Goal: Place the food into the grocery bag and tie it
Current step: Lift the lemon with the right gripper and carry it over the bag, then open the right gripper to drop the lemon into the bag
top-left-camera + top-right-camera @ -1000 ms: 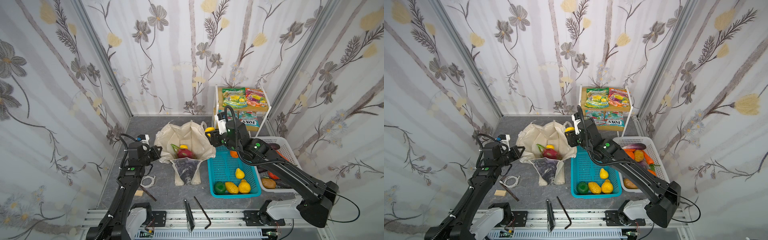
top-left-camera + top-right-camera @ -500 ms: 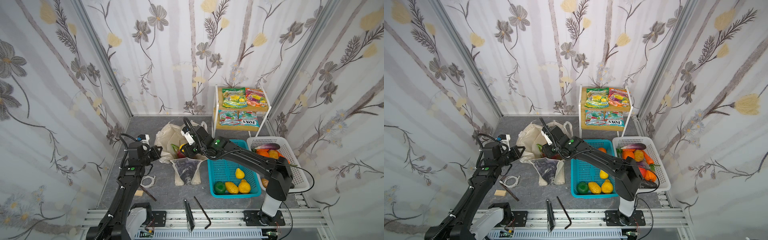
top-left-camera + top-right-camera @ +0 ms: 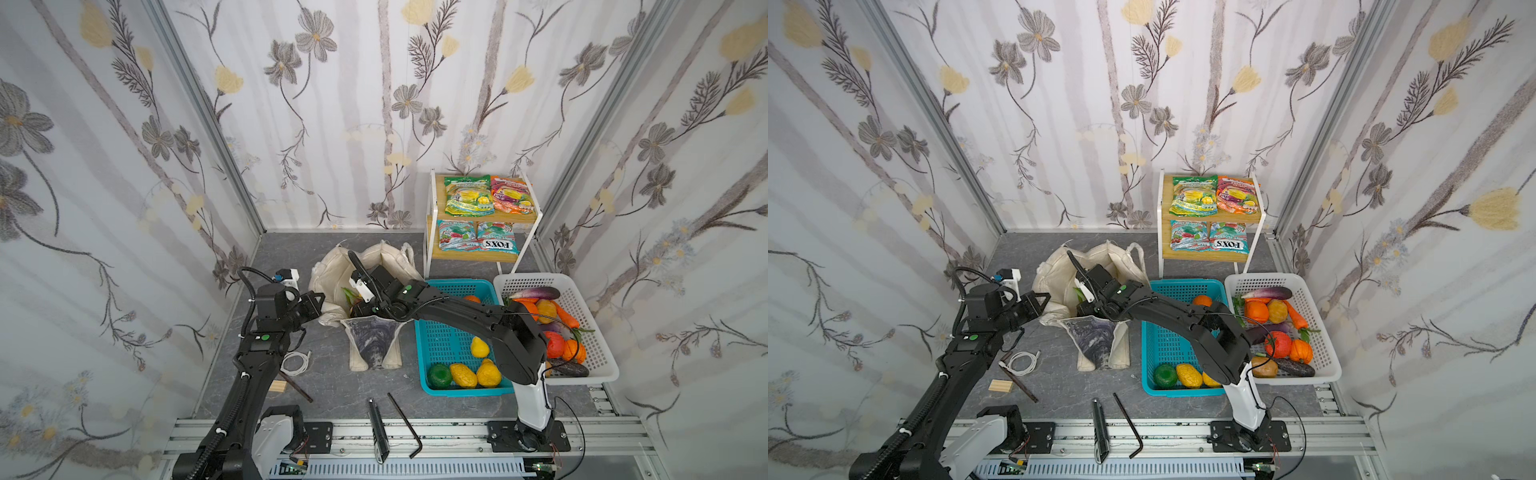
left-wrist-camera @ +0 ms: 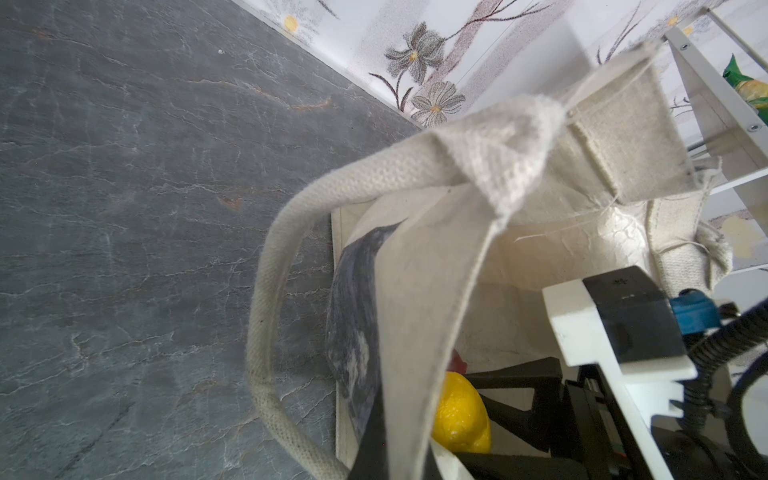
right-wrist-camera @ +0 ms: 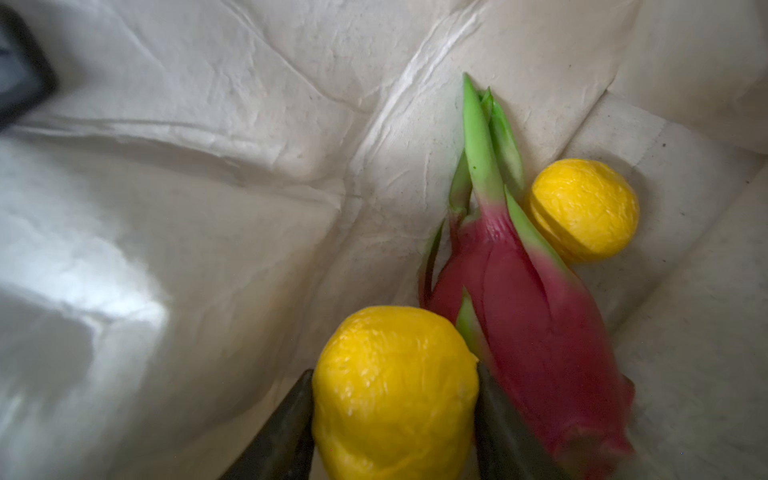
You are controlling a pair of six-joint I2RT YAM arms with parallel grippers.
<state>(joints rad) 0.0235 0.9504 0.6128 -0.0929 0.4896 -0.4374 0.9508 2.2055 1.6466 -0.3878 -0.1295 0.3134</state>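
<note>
The cream grocery bag (image 3: 332, 274) (image 3: 1059, 270) stands open mid-floor. My left gripper (image 3: 320, 301) (image 4: 405, 453) is shut on its left rim, with canvas running between the jaws. My right gripper (image 3: 363, 307) (image 5: 395, 415) reaches down inside the bag, shut on a round yellow fruit (image 5: 395, 390) (image 4: 459, 411). A magenta dragon fruit (image 5: 519, 311) lies on the bag's bottom beside it, and a second yellow fruit (image 5: 584, 212) rests past that. The green-yellow snack packet (image 3: 467, 197) and the orange snack packet (image 3: 511, 195) lie on the shelf's upper level.
A teal basket (image 3: 444, 336) with fruit sits right of the bag, and a white basket (image 3: 594, 332) of vegetables beyond it. FOX'S packets (image 3: 494, 243) lie on the lower shelf. A white cable (image 3: 295, 361), a wood block (image 3: 276, 386) and tools (image 3: 376, 419) lie near the front.
My right arm swung left from the bag's right edge and went down into the bag with the yellow fruit still in its jaws. The left arm has not moved.
</note>
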